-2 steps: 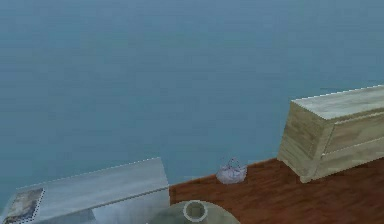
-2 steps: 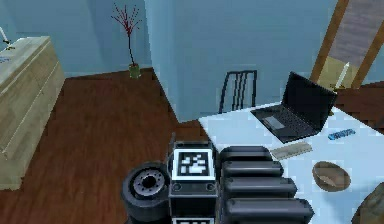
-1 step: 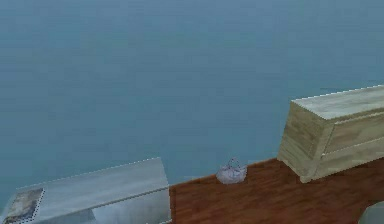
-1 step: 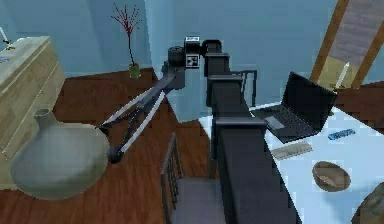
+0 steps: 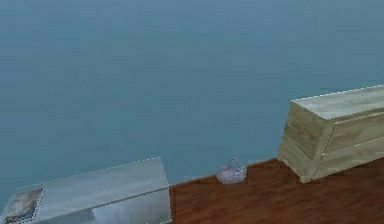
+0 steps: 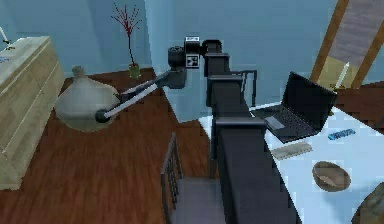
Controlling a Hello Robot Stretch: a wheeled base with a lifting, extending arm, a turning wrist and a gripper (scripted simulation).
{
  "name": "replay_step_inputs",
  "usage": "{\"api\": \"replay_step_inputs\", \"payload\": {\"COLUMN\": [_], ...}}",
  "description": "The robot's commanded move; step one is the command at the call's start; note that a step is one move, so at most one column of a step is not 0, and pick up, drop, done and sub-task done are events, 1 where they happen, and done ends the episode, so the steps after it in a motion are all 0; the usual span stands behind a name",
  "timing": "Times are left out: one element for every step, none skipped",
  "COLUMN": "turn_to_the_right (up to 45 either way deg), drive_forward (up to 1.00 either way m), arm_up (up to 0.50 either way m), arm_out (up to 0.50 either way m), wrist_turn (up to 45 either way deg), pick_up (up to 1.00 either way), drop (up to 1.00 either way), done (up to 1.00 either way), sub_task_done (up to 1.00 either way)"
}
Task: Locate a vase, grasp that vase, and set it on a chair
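Arm side view gave you the gripper (image 6: 103,115) at the far end of the dark arm (image 6: 240,160), its thin fingers (image 6: 130,98) slanting down toward the picture's left. Their tips lay at the flank of a big, round, beige vase (image 6: 80,100) with a narrow neck, which hung in the air above the wooden floor (image 6: 120,170). You could tell that they touched it, and that the gripper held it.

Just left of the vase stood a pale wooden chest (image 6: 25,100). Farther back, by the blue wall, was a small pot of red twigs (image 6: 131,45). Near the arm, at the bottom of the picture, a dark chair (image 6: 185,190) stood against the white worktop (image 6: 310,205), well apart from the vase. The worktop carried an open laptop (image 6: 300,105) and a brown bowl (image 6: 331,177).

In the forward view you had the blue wall (image 5: 180,70), a wooden chest (image 5: 335,130) at the right, a pale box (image 5: 100,195) at the lower left, and a small whitish thing (image 5: 232,173) on the floor between them.
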Motion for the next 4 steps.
{"api": "replay_step_inputs", "payload": {"turn_to_the_right": [0.0,0.0,0.0,0.0], "drive_forward": [0.00,0.00,0.00,0.00], "arm_up": [0.00,0.00,0.00,-0.42], "arm_out": [0.00,0.00,0.00,0.00], "wrist_turn": [45.0,45.0,27.0,0.0], "pick_up": [0.00,0.00,0.00,0.00], "drop": [0.00,0.00,0.00,0.00], "done": [0.00,0.00,0.00,0.00], "sub_task_done": [0.00,0.00,0.00,0.00]}}
